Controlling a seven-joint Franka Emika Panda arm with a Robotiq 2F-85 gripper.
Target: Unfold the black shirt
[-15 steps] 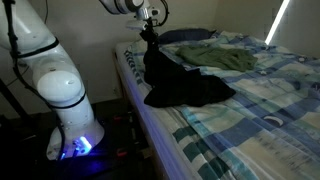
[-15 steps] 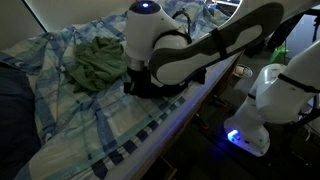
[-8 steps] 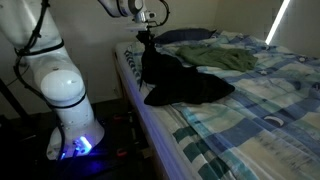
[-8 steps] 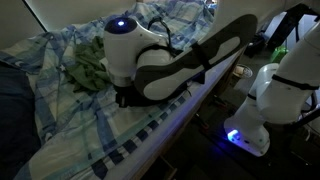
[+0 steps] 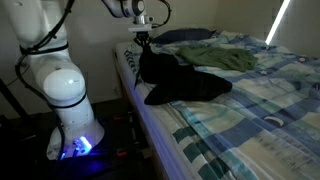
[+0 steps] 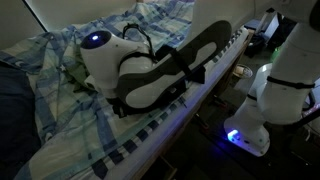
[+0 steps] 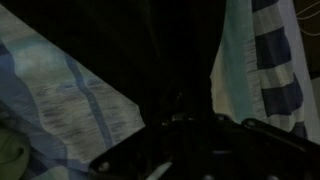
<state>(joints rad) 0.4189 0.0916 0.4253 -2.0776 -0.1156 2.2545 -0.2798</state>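
In an exterior view the black shirt (image 5: 185,85) lies bunched near the bed's side edge, with one part pulled up into a peak. My gripper (image 5: 142,40) is shut on that peak, above the mattress edge. In the wrist view the black shirt (image 7: 150,60) fills the middle, hanging from my dark gripper (image 7: 185,122) at the bottom, whose jaws are lost in the dark. My arm (image 6: 150,70) hides the shirt and the gripper in an exterior view.
An olive-green garment (image 5: 225,60) lies beyond the shirt on the blue-and-white plaid bedsheet (image 5: 260,100). A dark pillow (image 5: 185,35) sits at the bed's head. The robot base (image 5: 70,110) with its blue light stands on the floor beside the bed.
My gripper has moved sideways toward the bed's edge with the shirt's peak in it, lowering the cloth. The arm has swung a little sideways.
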